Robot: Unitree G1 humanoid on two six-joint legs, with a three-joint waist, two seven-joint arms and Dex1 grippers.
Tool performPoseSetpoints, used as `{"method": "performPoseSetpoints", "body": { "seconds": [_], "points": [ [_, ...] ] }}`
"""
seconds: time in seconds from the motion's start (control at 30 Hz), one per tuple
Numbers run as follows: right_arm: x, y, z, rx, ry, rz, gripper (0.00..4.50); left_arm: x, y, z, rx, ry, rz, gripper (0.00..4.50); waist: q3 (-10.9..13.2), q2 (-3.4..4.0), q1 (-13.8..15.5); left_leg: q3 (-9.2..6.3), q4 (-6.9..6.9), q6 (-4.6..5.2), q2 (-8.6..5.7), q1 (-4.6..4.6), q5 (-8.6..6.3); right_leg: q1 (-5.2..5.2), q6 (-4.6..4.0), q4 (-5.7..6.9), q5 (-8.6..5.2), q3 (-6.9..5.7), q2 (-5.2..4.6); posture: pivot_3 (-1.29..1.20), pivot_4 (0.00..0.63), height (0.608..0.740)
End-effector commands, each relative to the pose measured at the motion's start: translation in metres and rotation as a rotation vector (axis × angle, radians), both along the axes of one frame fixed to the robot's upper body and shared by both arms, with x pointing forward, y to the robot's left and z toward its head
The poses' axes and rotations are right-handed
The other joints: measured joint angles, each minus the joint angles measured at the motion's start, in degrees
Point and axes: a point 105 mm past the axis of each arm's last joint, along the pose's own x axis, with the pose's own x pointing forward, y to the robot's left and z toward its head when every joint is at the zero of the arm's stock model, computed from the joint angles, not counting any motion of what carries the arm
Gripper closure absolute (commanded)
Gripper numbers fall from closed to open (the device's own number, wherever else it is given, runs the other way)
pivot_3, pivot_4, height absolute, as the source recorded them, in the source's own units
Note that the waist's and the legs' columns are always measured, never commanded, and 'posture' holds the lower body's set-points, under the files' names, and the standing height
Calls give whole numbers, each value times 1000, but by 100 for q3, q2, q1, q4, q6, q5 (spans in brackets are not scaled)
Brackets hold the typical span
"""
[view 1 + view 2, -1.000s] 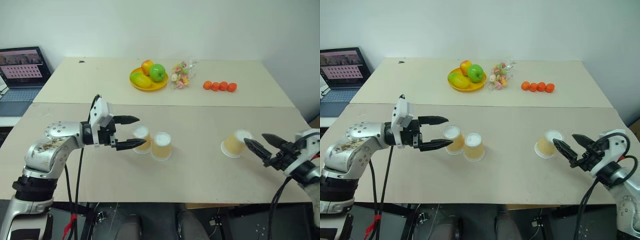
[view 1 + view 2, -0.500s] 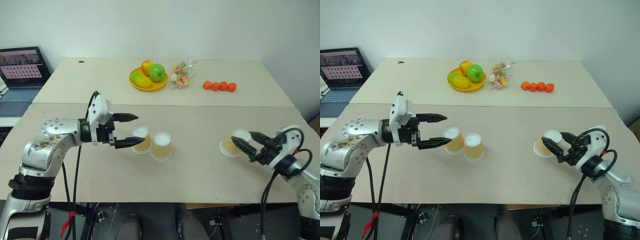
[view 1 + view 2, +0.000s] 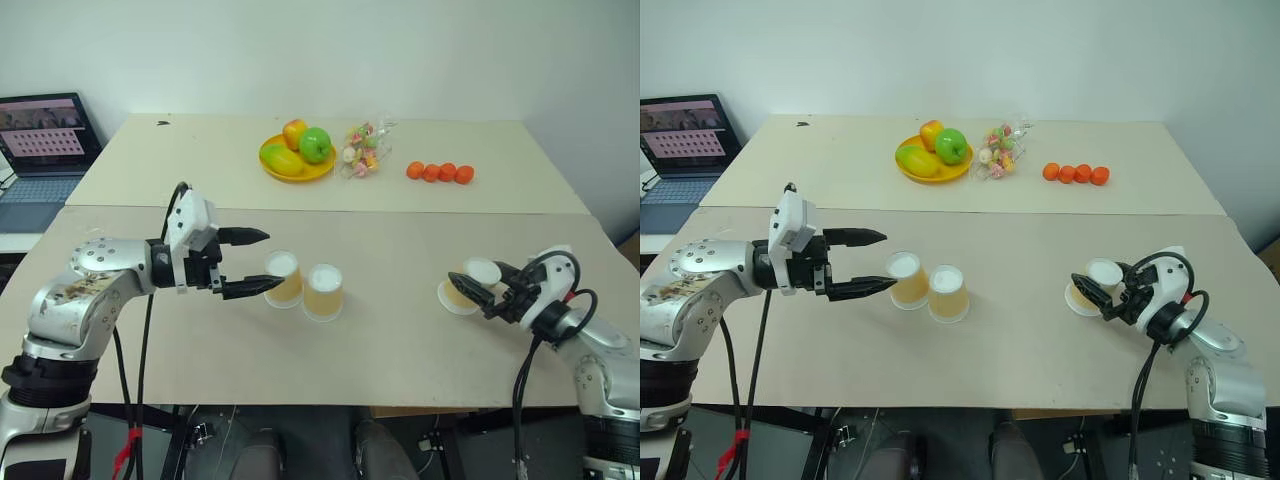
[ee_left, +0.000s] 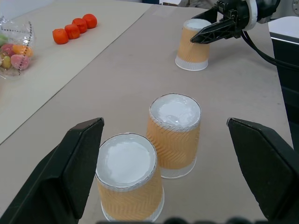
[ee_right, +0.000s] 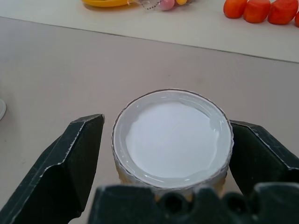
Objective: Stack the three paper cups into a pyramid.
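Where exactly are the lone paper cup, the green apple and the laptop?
lone paper cup (image 3: 466,287), left eye view, on its orange side.
green apple (image 3: 316,145), left eye view, on its middle.
laptop (image 3: 42,128), left eye view, on its screen.

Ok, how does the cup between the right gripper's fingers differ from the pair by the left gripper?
The right cup stands alone; the pair stand side by side, close together. The right gripper straddles its cup, fingers open on either side; the left gripper, also open, stops just short of the pair. All three are upside down, same look.
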Motion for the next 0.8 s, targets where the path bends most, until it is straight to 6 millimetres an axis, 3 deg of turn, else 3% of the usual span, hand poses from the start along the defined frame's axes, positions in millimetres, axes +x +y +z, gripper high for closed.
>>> {"method": "performPoseSetpoints", "body": {
  "seconds": [0.03, 0.13, 0.4, 0.5, 0.7, 0.8],
  "points": [
    [2, -3, 18, -20, -71, -1, 741, -5, 2, 12, -6, -44, 3, 0, 0, 0, -2, 0, 0, 0, 0, 0, 0, 0, 0, 0, 0, 0, 0, 0, 150, 734],
    [3, -3, 21, -25, -79, 0, 1698, -4, 5, 11, -6, -43, 16, 0, 0, 0, -2, 0, 0, 0, 0, 0, 0, -1, 0, -1, 0, 0, 0, 0, 150, 734],
    [9, 0, 42, -70, -103, 25, 1698, -6, 17, 10, -1, -44, 59, 0, 1, 1, -12, 2, 0, 0, 0, 1, 0, -2, 0, 1, 0, 2, 0, 0, 150, 734],
    [15, 9, 63, -123, -120, 70, 1698, -10, 25, 9, 7, -39, 85, 0, 2, 2, -25, 1, -1, 0, 1, -1, 0, -3, -1, 0, 0, 1, 0, 0, 150, 734],
    [31, 78, 112, -228, -176, 287, 1698, -21, 30, -3, 1, -31, 135, 0, 5, 7, -122, -3, -2, 0, 6, 0, 0, -8, -4, 3, 2, -1, 5, 0, 150, 734],
    [31, 101, 127, -222, -197, 358, 1698, -27, 32, -9, 6, -21, 149, 0, 5, 6, -112, -4, -4, 0, 8, -4, 0, -11, -4, -1, 1, -2, 5, 0, 150, 734]
  ]
}}
